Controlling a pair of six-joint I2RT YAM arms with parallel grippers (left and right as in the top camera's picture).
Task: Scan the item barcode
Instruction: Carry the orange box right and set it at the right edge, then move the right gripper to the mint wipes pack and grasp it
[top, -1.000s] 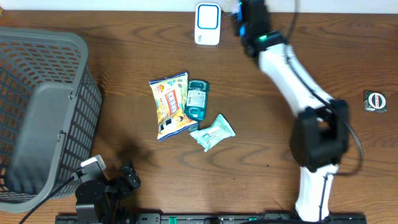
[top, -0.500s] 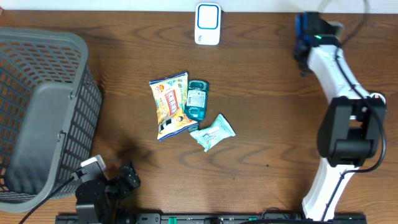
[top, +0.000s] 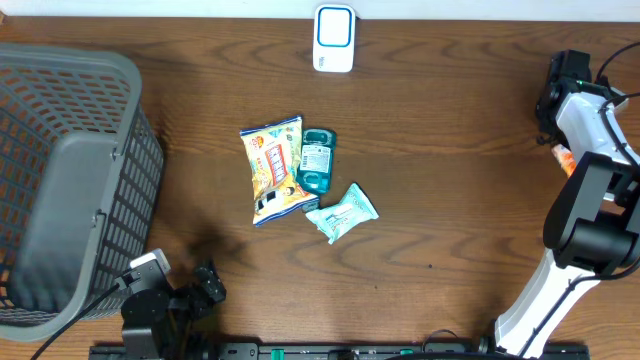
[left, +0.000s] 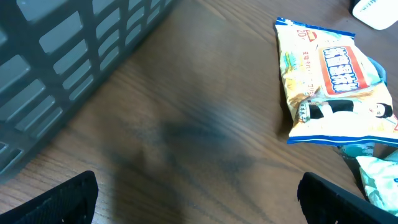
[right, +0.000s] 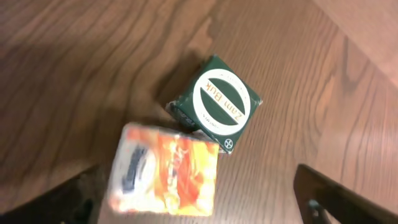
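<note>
Releasing is complete: the right gripper, shut a second ago near the scanner, now stands wide open and empty. The orange packet lies blurred directly beneath it, against the green box. Judgement: this item is scanned and set aside.

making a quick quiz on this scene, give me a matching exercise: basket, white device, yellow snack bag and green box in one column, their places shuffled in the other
1 grey basket
2 white device
3 yellow snack bag
4 green box

A against the teal item, middle of the table
B next to the orange packet, under the right wrist
C left end of the table
D far edge, middle

Pairs: 1-C, 2-D, 3-A, 4-B
</note>
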